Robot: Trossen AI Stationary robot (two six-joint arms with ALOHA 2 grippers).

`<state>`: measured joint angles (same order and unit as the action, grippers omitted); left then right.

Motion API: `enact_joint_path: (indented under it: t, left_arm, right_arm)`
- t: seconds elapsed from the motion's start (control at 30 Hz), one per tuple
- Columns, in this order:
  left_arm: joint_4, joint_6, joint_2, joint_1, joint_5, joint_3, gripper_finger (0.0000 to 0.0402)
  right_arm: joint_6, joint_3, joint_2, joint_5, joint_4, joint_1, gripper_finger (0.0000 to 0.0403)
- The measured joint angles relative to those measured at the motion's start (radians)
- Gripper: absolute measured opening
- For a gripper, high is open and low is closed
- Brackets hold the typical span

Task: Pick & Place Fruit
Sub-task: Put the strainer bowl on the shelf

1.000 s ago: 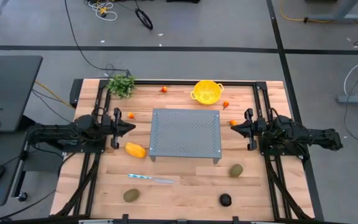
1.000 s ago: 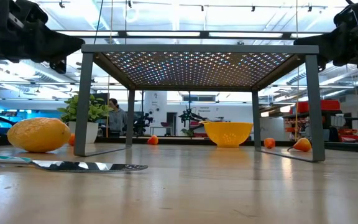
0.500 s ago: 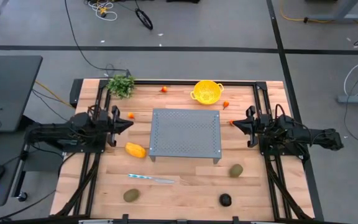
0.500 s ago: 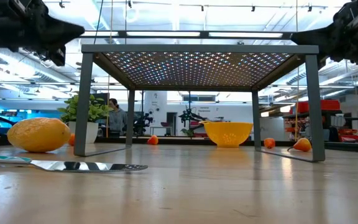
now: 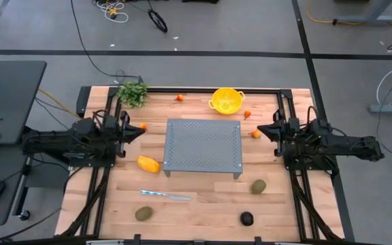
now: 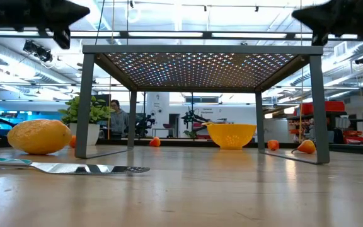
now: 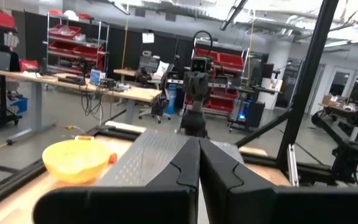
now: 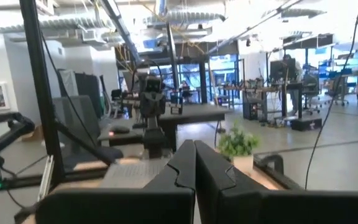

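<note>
Counter [image 5: 203, 204] of pale wood carries one grey perforated rack [image 5: 203, 144] at its centre, flanked by two dark arms. Left pincer [image 5: 140, 132] hangs above the counter's left side, its fingers pressed together and holding nothing; right pincer [image 5: 262, 131] mirrors it on the right side, likewise pressed together and empty. One yellow colander [image 5: 226, 100] sits past the rack's far edge, and one leafy green bunch [image 5: 133, 92] stands at the far left corner. One silvery knife [image 5: 165, 195] lies on the near side of the rack.

Fruit is scattered across the counter. One yellow-orange oblong fruit [image 5: 148, 164] rests just beside the rack's near left leg. Two brownish-green ovals lie near the front: the left oval [image 5: 143, 214] close to the front edge, the right oval [image 5: 258, 186] by the rack's near right corner. One small blackish fruit [image 5: 247, 218] sits near the front edge, right of centre. Four tiny orange-red balls show: one [image 5: 180, 98] between the bunch and colander, one [image 5: 248, 114] just beside the colander, one [image 5: 143, 126] near the left pincer, one [image 5: 256, 134] near the right pincer.
</note>
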<state>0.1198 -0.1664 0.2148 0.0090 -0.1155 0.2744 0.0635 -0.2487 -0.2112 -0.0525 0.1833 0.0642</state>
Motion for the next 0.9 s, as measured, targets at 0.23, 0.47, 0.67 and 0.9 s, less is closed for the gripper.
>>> enact_joint_path:
  t: [0.23,0.47,0.67,0.9]
  left_arm:
    - [0.002,0.049,0.053,0.0,-0.025,0.134,0.0009]
    - [0.002,0.112,0.073,0.0,-0.012,0.219,0.0005]
    - [0.003,0.051,0.073,0.0,-0.012,0.24,0.0013]
    - [0.003,0.012,0.073,0.0,-0.015,0.241,0.001]
  right_arm:
    - [-0.029,-0.157,-0.12,-0.035,0.0,0.0,0.0001]
    - [-0.021,-0.259,-0.203,-0.052,0.002,0.0,0.0001]
    - [0.038,-0.268,-0.236,-0.074,0.009,0.0,0.0001]
    - [0.05,-0.268,-0.241,-0.076,0.01,-0.001,0.0001]
